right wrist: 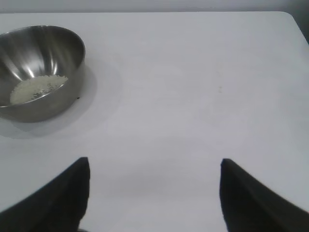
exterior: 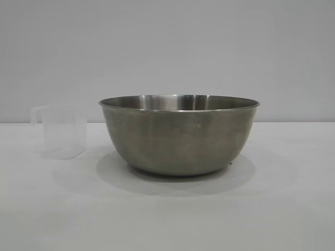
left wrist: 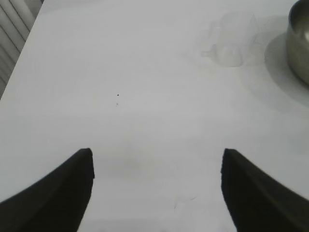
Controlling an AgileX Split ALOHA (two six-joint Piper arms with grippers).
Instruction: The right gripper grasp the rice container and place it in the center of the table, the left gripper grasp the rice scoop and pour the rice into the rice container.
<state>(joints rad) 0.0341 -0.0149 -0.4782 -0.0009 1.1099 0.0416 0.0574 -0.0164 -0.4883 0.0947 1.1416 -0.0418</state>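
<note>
The steel rice container [exterior: 179,135] stands upright in the middle of the white table [exterior: 167,219]. It also shows in the right wrist view [right wrist: 41,72], with a small pale mass of rice [right wrist: 37,88] on its bottom, and its edge shows in the left wrist view [left wrist: 299,43]. The translucent rice scoop [exterior: 58,130] stands upright to the bowl's left, looking empty; the left wrist view shows it faintly [left wrist: 231,38]. My left gripper [left wrist: 157,162] is open and empty over bare table, well short of the scoop. My right gripper [right wrist: 154,169] is open and empty, away from the bowl.
A ribbed white panel [left wrist: 14,29] lies beyond the table's edge in the left wrist view. The table's far edge and a corner [right wrist: 289,17] show in the right wrist view. A plain grey wall [exterior: 167,47] stands behind the table.
</note>
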